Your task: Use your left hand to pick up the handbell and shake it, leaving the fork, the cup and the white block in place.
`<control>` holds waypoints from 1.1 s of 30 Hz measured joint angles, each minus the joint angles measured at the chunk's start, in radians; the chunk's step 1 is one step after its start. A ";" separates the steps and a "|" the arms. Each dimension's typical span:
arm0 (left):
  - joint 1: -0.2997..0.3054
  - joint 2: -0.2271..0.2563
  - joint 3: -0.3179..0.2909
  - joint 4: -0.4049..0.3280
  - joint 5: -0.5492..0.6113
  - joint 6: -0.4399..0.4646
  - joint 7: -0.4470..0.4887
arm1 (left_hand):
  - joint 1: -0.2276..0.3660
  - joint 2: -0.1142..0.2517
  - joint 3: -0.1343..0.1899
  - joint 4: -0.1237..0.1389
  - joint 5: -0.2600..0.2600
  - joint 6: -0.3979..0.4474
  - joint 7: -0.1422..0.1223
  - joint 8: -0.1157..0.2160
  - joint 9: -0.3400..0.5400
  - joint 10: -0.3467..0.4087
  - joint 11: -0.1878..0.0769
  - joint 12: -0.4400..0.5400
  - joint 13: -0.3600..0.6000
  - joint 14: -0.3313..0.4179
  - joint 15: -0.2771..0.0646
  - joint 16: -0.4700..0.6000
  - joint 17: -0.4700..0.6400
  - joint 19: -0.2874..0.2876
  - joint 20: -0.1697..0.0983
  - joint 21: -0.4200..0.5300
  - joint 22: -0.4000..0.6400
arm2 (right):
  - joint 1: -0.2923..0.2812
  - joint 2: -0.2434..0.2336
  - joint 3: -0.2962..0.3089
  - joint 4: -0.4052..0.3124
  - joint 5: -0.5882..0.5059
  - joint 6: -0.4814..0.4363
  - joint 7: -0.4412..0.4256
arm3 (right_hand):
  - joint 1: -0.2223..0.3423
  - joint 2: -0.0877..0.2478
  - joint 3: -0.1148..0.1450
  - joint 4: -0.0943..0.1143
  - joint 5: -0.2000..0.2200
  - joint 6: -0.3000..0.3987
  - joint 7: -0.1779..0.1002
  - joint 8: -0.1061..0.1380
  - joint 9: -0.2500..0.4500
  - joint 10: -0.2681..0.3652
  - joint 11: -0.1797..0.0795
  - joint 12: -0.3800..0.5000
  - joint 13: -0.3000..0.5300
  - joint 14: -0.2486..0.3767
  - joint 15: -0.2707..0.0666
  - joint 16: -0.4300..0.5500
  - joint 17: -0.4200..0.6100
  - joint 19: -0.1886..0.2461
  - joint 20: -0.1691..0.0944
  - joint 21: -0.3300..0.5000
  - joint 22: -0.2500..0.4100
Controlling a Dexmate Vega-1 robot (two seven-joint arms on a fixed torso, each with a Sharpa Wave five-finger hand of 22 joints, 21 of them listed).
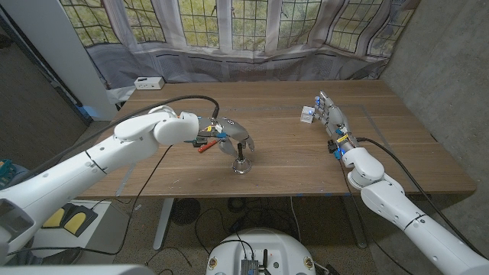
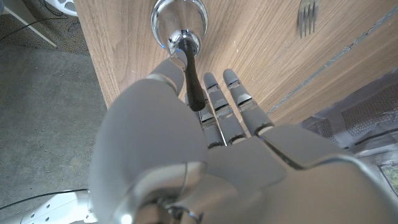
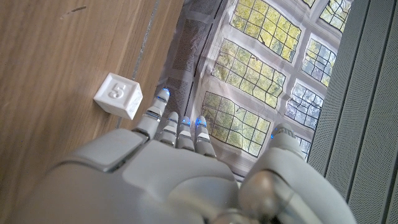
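Your left robot hand is closing in on the upright black handle of the handbell, whose bell stands on the table just beyond the fingertips.

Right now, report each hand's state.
Left hand: part open around the handbell handle, bell standing on the table.
Right hand: open, holding nothing, beside the white block.

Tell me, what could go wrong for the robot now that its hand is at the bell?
1. The left robot hand is about to hold the handbell only by its thin dark handle, so a hard shake might let it slip and drop onto the table.
2. The fork lies close by; a wide swing could knock it out of place.
3. The right robot hand rests next to the white block and could nudge it if it moves.
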 measured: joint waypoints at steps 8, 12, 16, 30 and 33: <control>-0.008 -0.009 0.013 0.013 0.002 -0.003 -0.006 | 0.010 0.000 0.007 -0.001 0.000 0.026 -0.003 0.009 0.000 0.028 -0.009 0.003 0.000 0.018 0.000 0.000 -0.004 0.016 -0.003 0.009 0.000 | 0.002 -0.001 0.000 0.002 0.003 -0.005 0.002 | 0.000 0.000 0.000 0.000 0.000 -0.001 -0.001 0.000 0.000 0.000 0.000 0.000 0.000 0.006 0.006 0.000 0.000 -0.006 0.006 0.000 0.000; -0.008 -0.012 0.017 0.017 0.004 -0.003 -0.005 | 0.011 0.000 0.011 0.003 0.000 0.034 -0.001 0.015 0.000 0.036 -0.011 0.006 -0.001 0.022 -0.004 -0.007 -0.005 0.031 -0.008 0.017 0.000 | 0.003 -0.002 -0.001 0.003 0.003 -0.005 0.004 | 0.000 0.000 -0.004 0.004 0.000 -0.001 -0.001 0.000 0.000 -0.004 -0.004 0.000 0.000 0.006 0.006 0.000 0.000 -0.006 0.005 0.000 0.000; -0.008 -0.015 0.021 0.022 0.004 -0.002 -0.005 | 0.016 -0.005 0.011 0.003 0.000 0.041 -0.005 0.015 0.000 0.043 -0.007 0.006 -0.003 0.025 -0.003 -0.007 -0.005 0.044 -0.007 0.021 0.000 | 0.003 -0.002 -0.001 0.004 0.004 -0.006 0.005 | 0.000 0.000 -0.004 0.004 0.000 -0.001 -0.001 0.000 0.000 -0.004 -0.004 0.000 0.000 0.006 0.006 0.000 0.000 -0.003 0.008 0.000 0.000; -0.008 -0.019 0.025 0.025 0.002 0.000 0.015 | 0.021 0.000 0.023 0.008 0.000 0.100 -0.007 0.024 0.000 0.102 -0.016 0.013 -0.007 0.096 -0.021 -0.007 -0.004 0.098 -0.012 0.040 -0.006 | 0.005 0.001 -0.004 0.012 0.005 -0.006 0.007 | 0.000 0.000 -0.004 0.004 0.000 -0.001 -0.001 0.000 0.000 -0.004 -0.004 0.000 0.000 0.005 0.005 0.000 0.000 -0.002 0.009 0.000 0.000; 0.000 -0.023 0.025 0.026 0.001 0.004 0.019 | 0.021 0.000 0.032 0.007 0.000 0.104 -0.003 0.024 0.000 0.106 -0.020 0.013 -0.007 0.107 -0.021 -0.007 -0.004 0.103 -0.008 0.046 -0.007 | 0.005 0.002 -0.004 0.013 0.006 -0.005 0.007 | 0.000 0.000 -0.004 0.004 0.000 -0.001 -0.001 0.000 0.000 -0.004 -0.004 0.000 0.000 0.005 0.005 0.000 0.000 -0.002 0.009 0.000 0.000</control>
